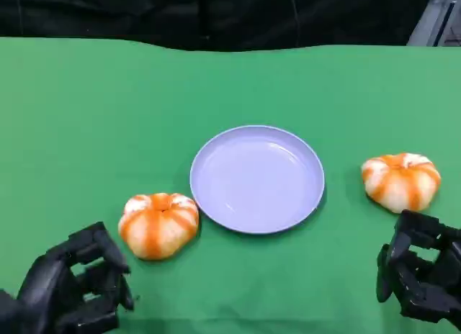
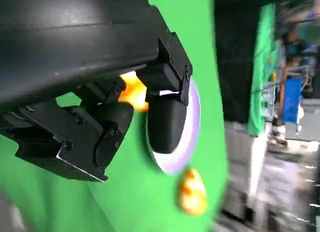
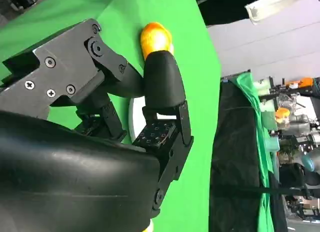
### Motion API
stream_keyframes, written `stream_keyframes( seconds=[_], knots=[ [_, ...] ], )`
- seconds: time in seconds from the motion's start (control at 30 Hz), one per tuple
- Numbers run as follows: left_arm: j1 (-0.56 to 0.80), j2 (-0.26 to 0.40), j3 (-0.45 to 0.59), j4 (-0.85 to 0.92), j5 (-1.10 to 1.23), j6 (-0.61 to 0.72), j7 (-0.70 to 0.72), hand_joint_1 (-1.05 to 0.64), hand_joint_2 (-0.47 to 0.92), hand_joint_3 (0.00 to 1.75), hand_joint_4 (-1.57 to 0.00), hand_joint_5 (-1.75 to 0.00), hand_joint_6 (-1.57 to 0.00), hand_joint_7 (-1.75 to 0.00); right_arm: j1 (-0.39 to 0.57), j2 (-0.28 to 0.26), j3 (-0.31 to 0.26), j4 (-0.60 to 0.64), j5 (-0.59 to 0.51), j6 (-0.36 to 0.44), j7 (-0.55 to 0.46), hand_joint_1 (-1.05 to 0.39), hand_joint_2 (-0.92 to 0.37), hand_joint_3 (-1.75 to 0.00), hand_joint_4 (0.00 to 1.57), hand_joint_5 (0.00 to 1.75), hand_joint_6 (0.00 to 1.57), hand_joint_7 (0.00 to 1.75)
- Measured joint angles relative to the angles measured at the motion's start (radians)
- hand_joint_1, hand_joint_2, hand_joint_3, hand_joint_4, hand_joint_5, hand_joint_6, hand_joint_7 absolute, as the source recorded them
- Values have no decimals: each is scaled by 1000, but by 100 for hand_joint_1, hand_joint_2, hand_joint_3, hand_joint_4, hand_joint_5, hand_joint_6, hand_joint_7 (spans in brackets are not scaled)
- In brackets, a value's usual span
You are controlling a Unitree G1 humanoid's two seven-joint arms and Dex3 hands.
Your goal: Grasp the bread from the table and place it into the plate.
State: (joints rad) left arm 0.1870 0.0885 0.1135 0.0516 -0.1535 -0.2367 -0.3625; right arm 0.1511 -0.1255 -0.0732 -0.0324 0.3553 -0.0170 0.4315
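Both hands, left hand (image 1: 72,287) and right hand (image 1: 421,276), hover nearly closed and empty at the near edge, a bread roll (image 1: 158,224) left of the empty plate (image 1: 257,179), another roll (image 1: 401,181) right; reaching comes next.
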Motion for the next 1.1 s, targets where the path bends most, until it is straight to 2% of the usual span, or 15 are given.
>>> stream_keyframes(
  seconds=[0.03,0.1,0.23,0.37,0.5,0.73,0.93,1.1],
  knots=[
    [1,9,-8,6,86,-72,41,-41,87,22,-45,-36,-66,-16,0,0,1,1,-3,-1,0,-13,-49,-119,92,168,88,144],
    [1,27,-18,2,259,-171,133,-63,91,12,-35,-16,-61,-4,0,0,3,0,-10,1,-3,-12,-50,-117,91,168,87,145],
    [-7,72,-42,-29,599,-228,327,-82,92,8,-25,-6,-55,0,0,0,4,0,-12,1,-3,-12,-52,-116,90,170,85,147],
    [-75,132,-109,-36,949,-175,508,-93,92,9,-15,-1,-46,0,-1,0,4,2,-14,1,-3,-13,-52,-115,90,171,84,149],
    [-250,178,-239,70,1246,8,612,-97,92,11,-11,0,-42,0,-14,-4,1,5,-14,13,-9,-13,-52,-116,89,172,84,150],
    [-438,151,-384,374,1250,126,695,-95,92,12,-10,0,-41,0,-16,-8,-1,-1,-24,21,-20,-12,-51,-118,89,172,84,149],
    [-531,121,-448,605,1155,114,781,-92,92,14,-10,0,-37,0,-7,-7,0,-29,-23,37,-21,-9,-49,-122,88,173,85,149],
    [-571,111,-494,696,1102,111,817,-90,92,15,-10,-1,-37,0,6,-4,0,-30,-20,36,-20,-12,-49,-121,90,171,86,148]
  ],
)
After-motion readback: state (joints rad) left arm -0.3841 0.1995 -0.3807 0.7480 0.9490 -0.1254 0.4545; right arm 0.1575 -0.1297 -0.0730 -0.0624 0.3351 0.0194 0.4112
